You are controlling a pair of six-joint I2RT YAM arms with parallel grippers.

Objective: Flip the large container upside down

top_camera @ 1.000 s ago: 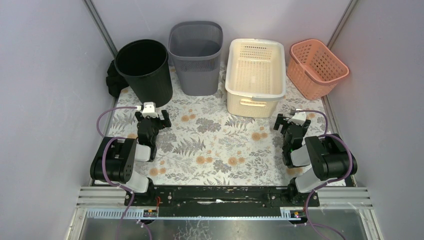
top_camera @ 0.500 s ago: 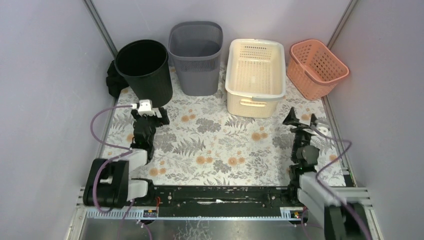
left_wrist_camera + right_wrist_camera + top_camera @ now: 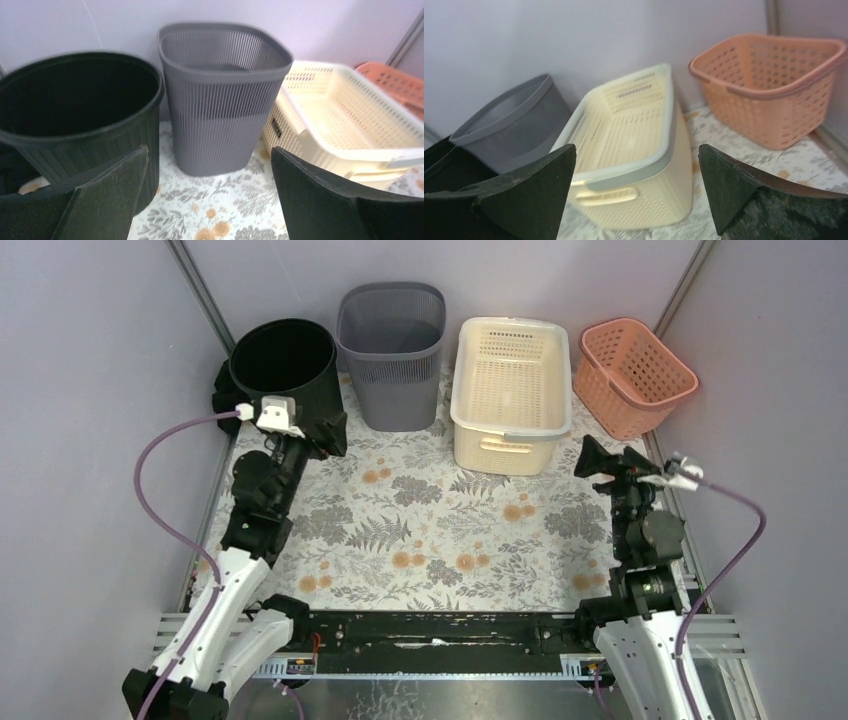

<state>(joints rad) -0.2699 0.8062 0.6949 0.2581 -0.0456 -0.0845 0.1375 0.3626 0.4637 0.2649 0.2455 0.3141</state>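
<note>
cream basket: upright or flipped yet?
Upright. The cream basket has its open top facing up in the top view, with its perforated floor visible inside. Both wrist views show the rim uppermost too.

Top view: left hand (image 3: 296, 432) covers the black bin's (image 3: 285, 355) lower front; a dark thing (image 3: 222, 390) behind that bin is mostly hidden, can't tell what. Left wrist view: black bin cut by the left edge, base behind a finger (image 3: 100, 195), cream basket (image 3: 340, 110) runs off the right edge, peach basket (image 3: 395, 82) only a corner. Right wrist view is soft; black bin just a sliver at the left edge, grey bin's (image 3: 509, 125) base behind a finger (image 3: 524, 200).
</note>
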